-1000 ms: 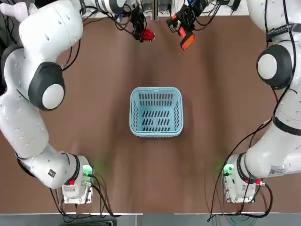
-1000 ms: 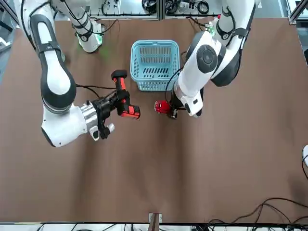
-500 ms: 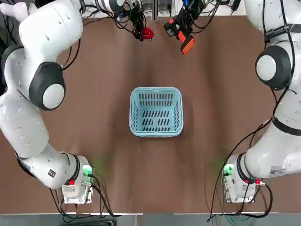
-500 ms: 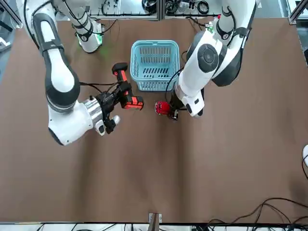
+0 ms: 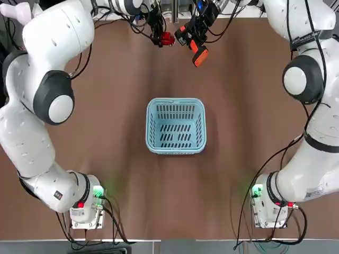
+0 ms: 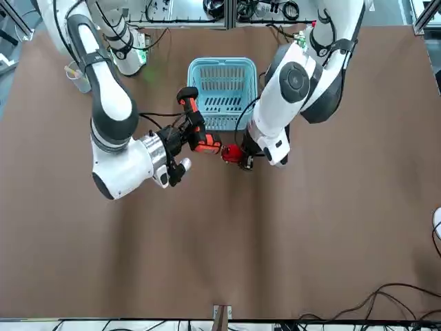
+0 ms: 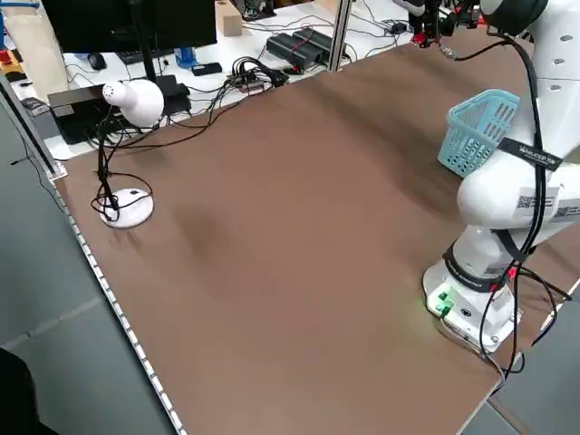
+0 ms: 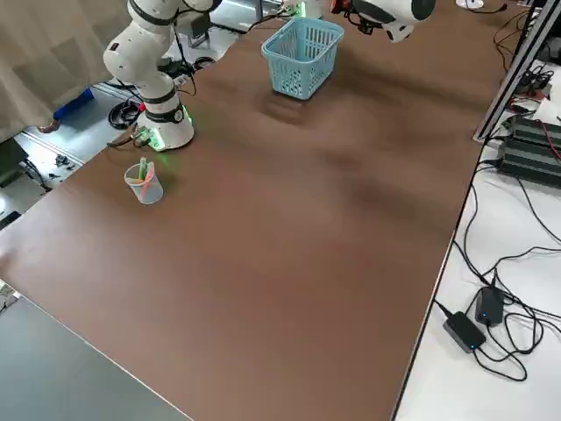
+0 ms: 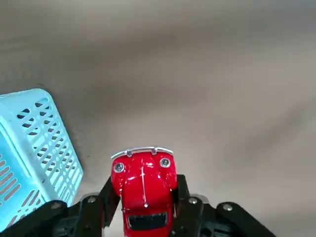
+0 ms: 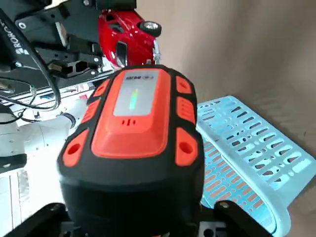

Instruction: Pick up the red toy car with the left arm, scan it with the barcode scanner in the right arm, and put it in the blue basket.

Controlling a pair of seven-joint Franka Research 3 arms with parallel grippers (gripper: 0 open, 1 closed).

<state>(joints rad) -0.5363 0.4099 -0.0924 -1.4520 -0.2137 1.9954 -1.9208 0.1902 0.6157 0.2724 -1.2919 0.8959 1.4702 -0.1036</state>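
Observation:
The red toy car (image 5: 167,38) hangs above the far side of the table with my left gripper (image 5: 159,36) shut on its sides. In the left wrist view the red toy car (image 9: 144,185) sits between the two fingers, nose outward. My right gripper (image 6: 176,141) is shut on the barcode scanner (image 6: 196,131), whose black head is close beside the red toy car (image 6: 233,153). In the right wrist view the barcode scanner (image 10: 136,143) fills the middle with the car (image 10: 126,42) just past it. The blue basket (image 5: 176,100) stands empty at mid-table, nearer the bases than both grippers.
A clear cup (image 8: 145,182) holding pens stands near the right arm's base. A white desk lamp (image 7: 127,100) sits at the table's far left corner. Cables and power bricks (image 8: 478,320) lie off the table's far edge.
The right arm has carried the scanner toward the left arm, until its head is right beside the car. The left gripper and the car have stayed in place.

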